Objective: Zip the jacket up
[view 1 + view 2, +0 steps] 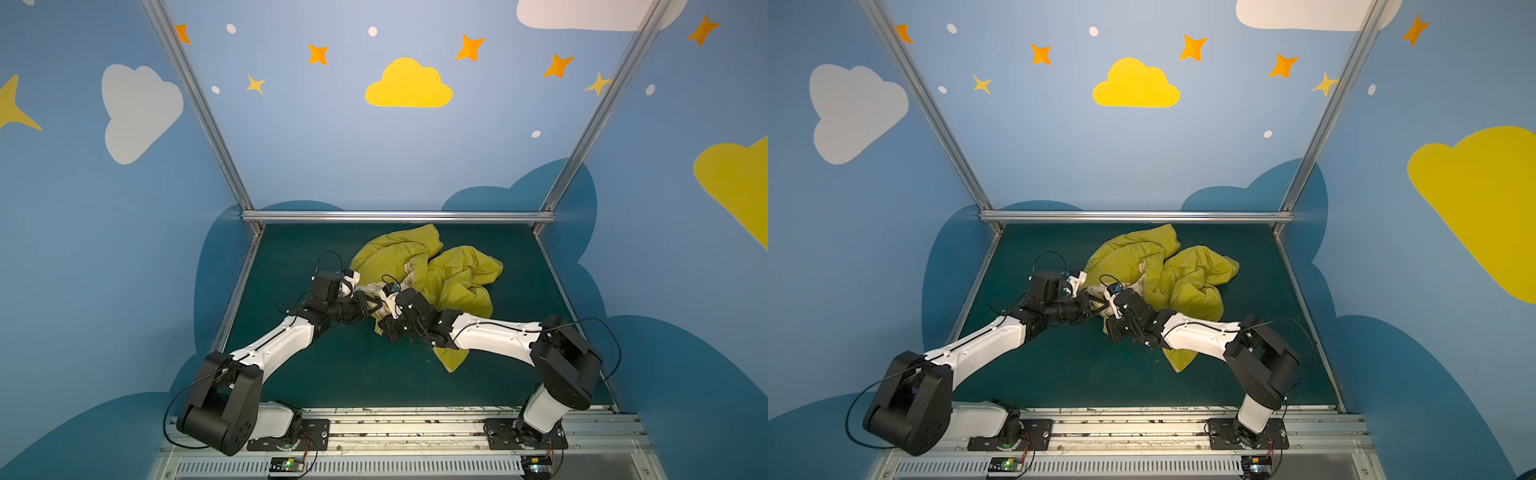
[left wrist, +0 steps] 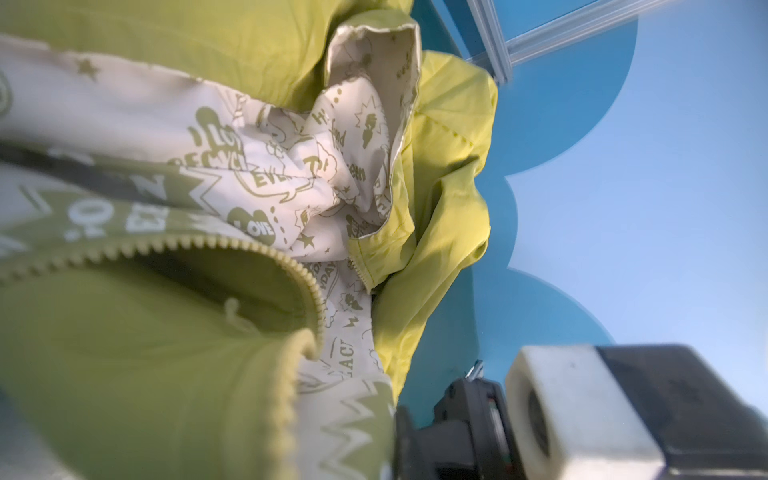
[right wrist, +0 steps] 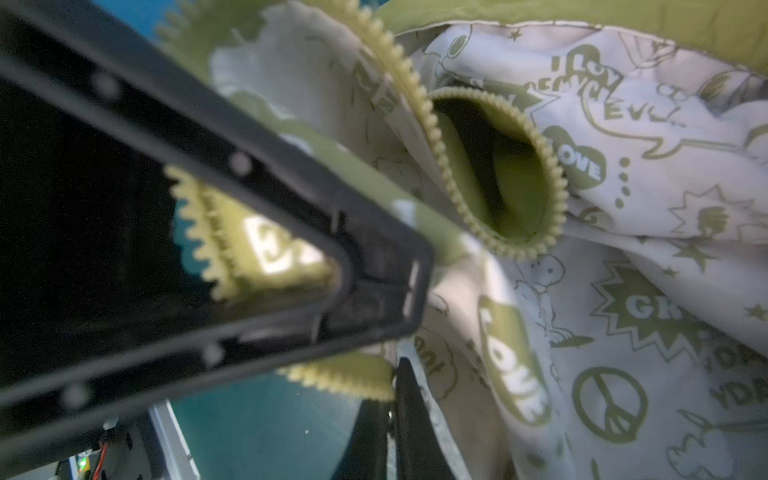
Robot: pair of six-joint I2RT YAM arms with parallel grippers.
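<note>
Two grippers meet at the jacket's near-left edge. Jacket (image 1: 451, 274) lies crumpled mid-table (image 1: 332, 370), toward the back, unzipped, with printed lining (image 2: 286, 166) exposed. Right gripper (image 3: 392, 386): fingers together, pinching the jacket's toothed edge. Left gripper (image 1: 369, 308): buried in fabric just beside the right one, so I can't tell if its jaws are apart. Zipper teeth (image 3: 432, 124) curl in loose loops, unmated, in both wrist views.

Pairs tapered white forearm shells (image 1: 282, 336) with boxy black joint housings (image 1: 224, 399) left and right, trails thin black cables (image 1: 164, 424) in loops, shows small silver screws (image 1: 323, 434) on near flat black base plates (image 1: 309, 428).
</note>
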